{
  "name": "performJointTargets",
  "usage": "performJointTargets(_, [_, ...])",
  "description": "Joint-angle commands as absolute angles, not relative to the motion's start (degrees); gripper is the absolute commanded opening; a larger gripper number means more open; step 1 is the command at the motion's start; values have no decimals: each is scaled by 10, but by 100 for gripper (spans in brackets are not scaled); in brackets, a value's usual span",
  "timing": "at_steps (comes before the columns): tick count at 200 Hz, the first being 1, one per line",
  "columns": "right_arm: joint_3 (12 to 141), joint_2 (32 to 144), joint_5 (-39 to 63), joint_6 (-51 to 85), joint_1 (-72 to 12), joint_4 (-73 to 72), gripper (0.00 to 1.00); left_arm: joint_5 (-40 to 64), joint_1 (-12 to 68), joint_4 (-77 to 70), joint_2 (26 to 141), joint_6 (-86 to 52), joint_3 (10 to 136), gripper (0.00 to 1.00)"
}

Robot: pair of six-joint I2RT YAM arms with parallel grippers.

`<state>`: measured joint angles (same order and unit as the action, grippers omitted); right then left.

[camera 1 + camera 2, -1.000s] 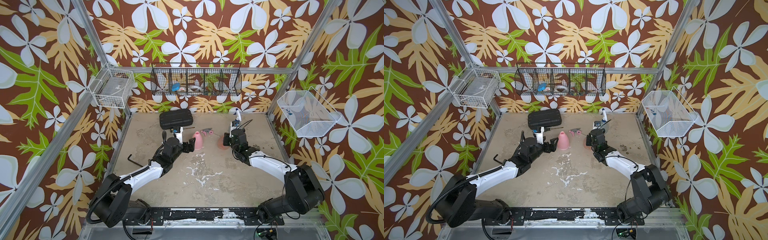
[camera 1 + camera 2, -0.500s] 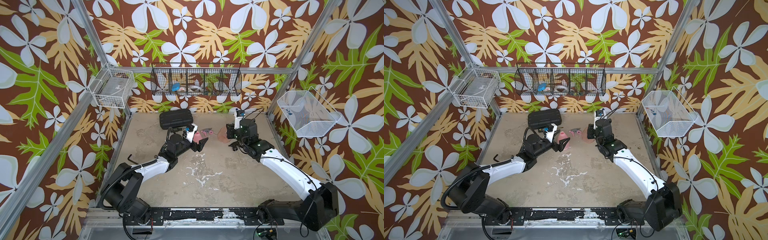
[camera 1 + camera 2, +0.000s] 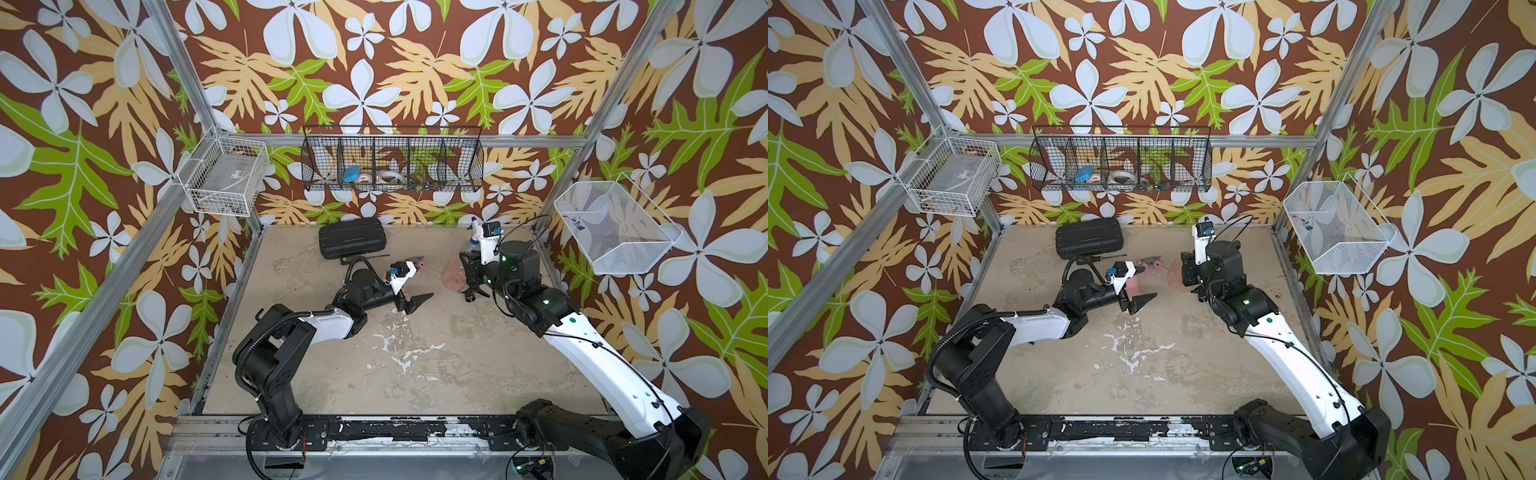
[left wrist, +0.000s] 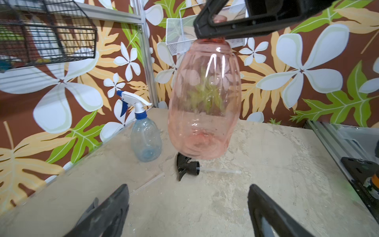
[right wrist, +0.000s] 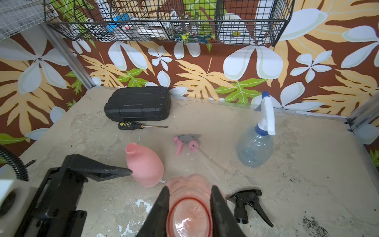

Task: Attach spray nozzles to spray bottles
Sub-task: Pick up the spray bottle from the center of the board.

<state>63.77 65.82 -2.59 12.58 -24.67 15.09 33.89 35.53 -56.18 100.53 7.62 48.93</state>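
My right gripper (image 5: 189,205) is shut on the neck of the translucent orange-red spray bottle (image 4: 204,98), which hangs above the table (image 3: 415,374). The black spray nozzle (image 5: 248,205) lies on the table under and beside it. My left gripper (image 4: 187,205) is open and empty, well above the table, facing that bottle and the black nozzle (image 4: 187,168). The pink bottle (image 5: 144,164) stands open-necked beside the left gripper's finger (image 5: 98,170). The grey-and-pink nozzle (image 5: 187,141) lies behind it. The clear bluish bottle (image 5: 255,147) stands at the back right with the white-and-blue nozzle (image 5: 266,115) on it.
A flat black case (image 3: 351,237) lies at the back of the table with a screwdriver (image 5: 141,125) in front of it. A black wire basket (image 3: 392,160) hangs on the back wall, and white baskets (image 3: 615,226) hang on the side walls.
The right arm has risen, taking the orange-red bottle up off the table. The left gripper has swung right, away from the pink bottle, and now points at the hanging bottle.
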Motion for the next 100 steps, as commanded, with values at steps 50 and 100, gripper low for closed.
performJointTargets(50, [647, 657, 17, 127, -276, 149, 12, 387, 366, -604, 1054, 48, 526, 92])
performJointTargets(100, [656, 665, 8, 119, -302, 156, 11, 397, 366, -595, 1063, 38, 546, 93])
